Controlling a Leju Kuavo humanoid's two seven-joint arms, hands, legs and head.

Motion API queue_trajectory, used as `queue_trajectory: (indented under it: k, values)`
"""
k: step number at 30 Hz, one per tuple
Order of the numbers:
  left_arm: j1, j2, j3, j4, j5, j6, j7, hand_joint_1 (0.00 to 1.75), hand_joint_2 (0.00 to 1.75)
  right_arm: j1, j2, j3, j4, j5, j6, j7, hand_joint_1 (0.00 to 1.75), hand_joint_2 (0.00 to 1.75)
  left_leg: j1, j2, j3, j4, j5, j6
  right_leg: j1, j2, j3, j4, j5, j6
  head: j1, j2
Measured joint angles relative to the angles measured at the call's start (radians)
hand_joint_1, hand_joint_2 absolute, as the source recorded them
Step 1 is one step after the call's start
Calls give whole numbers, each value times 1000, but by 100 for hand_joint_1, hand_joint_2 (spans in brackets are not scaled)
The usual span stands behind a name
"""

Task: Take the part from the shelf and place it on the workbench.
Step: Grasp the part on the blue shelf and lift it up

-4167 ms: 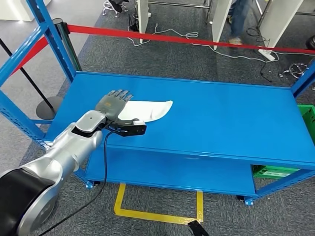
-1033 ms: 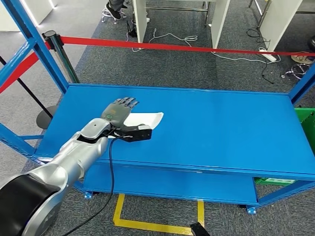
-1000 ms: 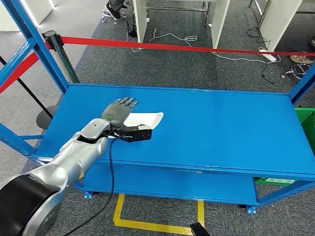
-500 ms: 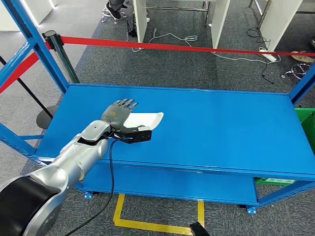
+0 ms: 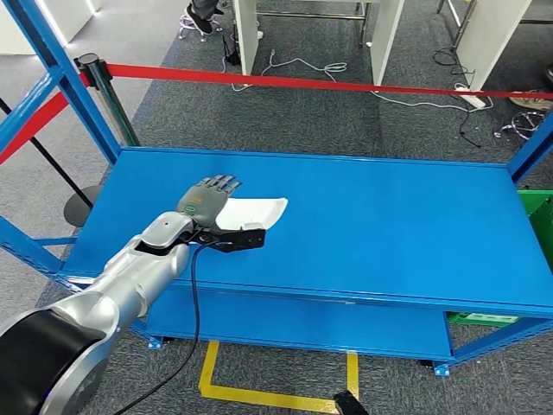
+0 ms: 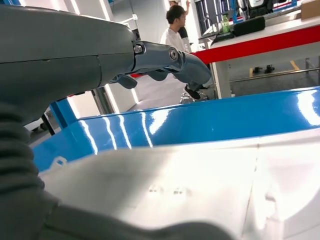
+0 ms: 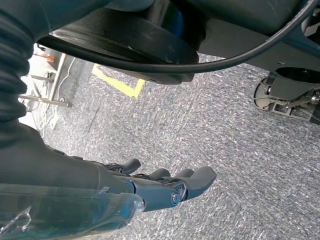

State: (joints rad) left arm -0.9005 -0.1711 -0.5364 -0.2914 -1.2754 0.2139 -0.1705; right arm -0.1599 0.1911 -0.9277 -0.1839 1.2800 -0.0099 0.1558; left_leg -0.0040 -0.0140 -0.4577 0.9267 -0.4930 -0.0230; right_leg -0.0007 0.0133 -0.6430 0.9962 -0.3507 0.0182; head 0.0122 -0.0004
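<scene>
Head view: the left arm (image 5: 123, 281) comes in from abt 7 o'clock and stretches toward 1 o'clock over the blue shelf (image 5: 391, 225). Left hand (image 5: 203, 201) is held flat, back side up, fingers (image 5: 221, 182) straight and together, pointing away from the robot. It lies over the near-left end of the white part (image 5: 257, 211). The part is thin and flat, lying on the shelf top, in the left half of the surface, its far end pointing to abt 3 o'clock. A black wrist camera (image 5: 238, 238) sticks out at the right of the wrist, w/ a black cable (image 5: 193, 303) hanging down.

Left wrist view: the white part (image 6: 196, 185) is just under the palm, very close. Fingers (image 6: 170, 57) are extended above it and apart from its surface; thumb side is blurred, so I cannot tell if the hand really grips the part or only hovers on it.

Right wrist view: right hand (image 7: 166, 187) hangs over grey carpet (image 7: 234, 130), fingers loosely extended, a bit curved, holding nothing.

A red barrier tape (image 5: 313, 83) runs behind the shelf at 12 o'clock.
</scene>
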Motion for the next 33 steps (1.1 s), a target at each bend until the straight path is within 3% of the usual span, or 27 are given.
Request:
queue_trajectory:
  k: [23, 27, 33]
  values:
    - [21, 43, 0, 0, 10, -46, 28, 0, 175, -2, 0, 0, 0, 15, 1, 1, 0, 175, 0, 0, 0, 0, 0, 0, 0, 0, 0, 0, 0, 0, 0, 0]
    - [22, 47, 2, 1, 17, -50, 28, 0, 0, -2, 0, 0, 0, 15, 1, 2, 0, 175, 0, 0, 0, 0, 0, 0, 0, 0, 0, 0, 0, 0, 0, 0]
    - [24, 50, 6, 1, 23, -52, 22, 0, 0, -3, 0, 0, 0, 16, 0, 2, 0, 175, 0, 0, 0, 0, 0, 0, 0, 0, 1, 0, 0, 0, 0, 0]
